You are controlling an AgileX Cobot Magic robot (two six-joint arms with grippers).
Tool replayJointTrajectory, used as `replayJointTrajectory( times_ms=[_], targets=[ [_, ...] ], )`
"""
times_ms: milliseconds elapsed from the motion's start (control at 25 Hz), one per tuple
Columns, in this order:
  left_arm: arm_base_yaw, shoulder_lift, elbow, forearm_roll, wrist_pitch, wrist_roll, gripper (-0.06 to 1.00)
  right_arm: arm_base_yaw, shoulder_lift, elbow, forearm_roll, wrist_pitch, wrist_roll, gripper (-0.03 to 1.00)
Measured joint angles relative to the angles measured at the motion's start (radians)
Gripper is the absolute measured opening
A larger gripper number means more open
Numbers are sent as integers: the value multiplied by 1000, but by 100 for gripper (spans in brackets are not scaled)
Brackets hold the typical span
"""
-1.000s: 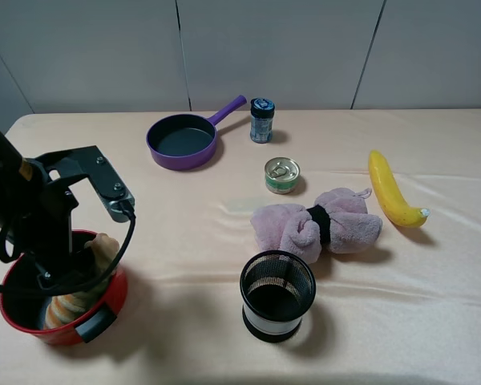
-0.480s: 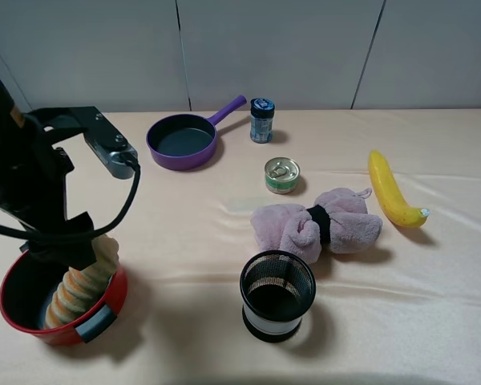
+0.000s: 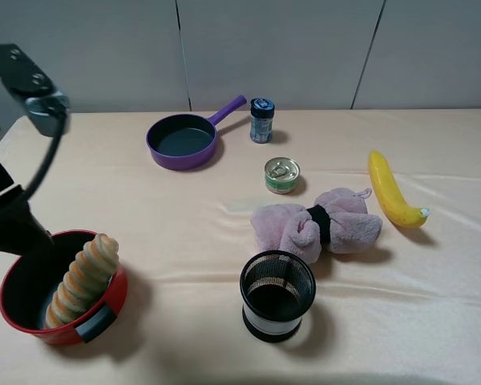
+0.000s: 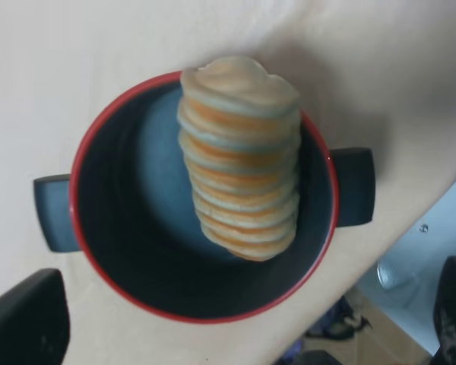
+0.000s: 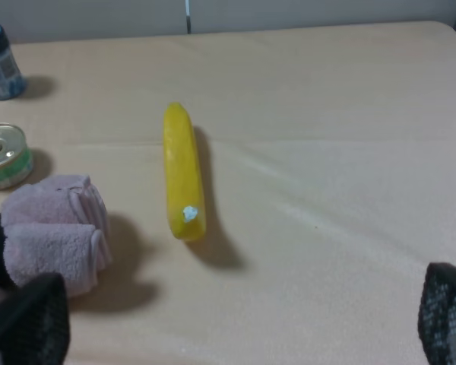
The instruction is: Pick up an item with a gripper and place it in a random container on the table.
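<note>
The tan-and-orange striped bread roll (image 3: 82,279) stands leaning inside the red pot (image 3: 116,294) at the front left of the beige table (image 3: 184,216). In the left wrist view the roll (image 4: 239,167) rests on end against the pot's dark inside (image 4: 121,228). My left gripper (image 4: 239,328) is open and empty, well above the pot, with its dark fingers (image 4: 23,319) wide apart. The left arm (image 3: 12,228) rises at the far left edge. My right gripper (image 5: 235,327) is open and empty, over the table's right side.
A purple frying pan (image 3: 183,140) and a blue-capped jar (image 3: 262,120) stand at the back. A tin can (image 3: 282,175), a pink plush (image 3: 317,224) and a black mesh cup (image 3: 277,295) sit mid-table. A yellow banana (image 3: 391,191) lies on the right.
My left gripper rose up and back to the left, away from the pot. The roll stays leaning in the pot.
</note>
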Motion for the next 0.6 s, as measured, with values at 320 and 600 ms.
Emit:
replayJointTrajectory(
  times_ms=[320,600],
  targets=[
    [0,-264,0,0,43,-36,97,0,0,0,0,0,0,69],
    [0,-478,0,0,44,-48,98,0,0,0,0,0,0,69]
  ],
)
